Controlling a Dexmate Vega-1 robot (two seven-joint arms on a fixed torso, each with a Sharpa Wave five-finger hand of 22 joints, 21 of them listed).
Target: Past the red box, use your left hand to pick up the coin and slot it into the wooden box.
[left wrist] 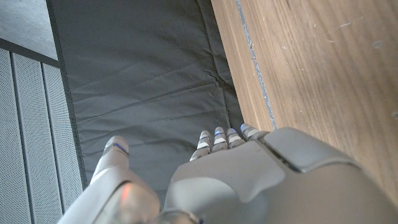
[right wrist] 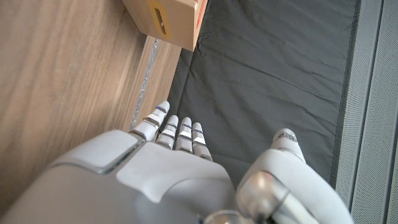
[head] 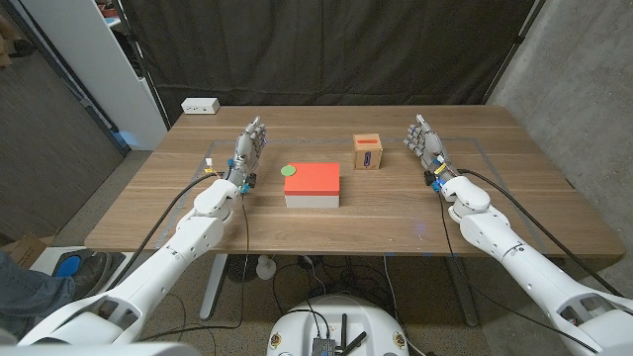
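- Seen from above: wooden table point(head: 326, 222) across the middle of the frame, dark curtain behind it.
- At centre frame, red box point(head: 313, 184), with a green coin point(head: 290, 170) lying on its top at the upper left corner.
- Just right of centre and higher up, wooden box point(head: 369, 152), small, slot on its front face, well apart from the red box.
- Left of centre, left hand point(head: 248, 150) raised over the table, fingers apart and reaching up-frame, holding nothing; near the red box's left side, not touching it.
- Right of centre, right hand point(head: 426, 143) likewise spread and empty, right of the wooden box.
- In the right wrist view, corner of the wooden box at the upper middle, beyond the fingertips point(right wrist: 163, 110).
- Judged as the very start: coin untouched, no reach begun.
- Next move likely called for: left hand swung right toward the coin, then lowered for a thumb-and-finger pinch on the flat disc; thin edge probably hard to catch.
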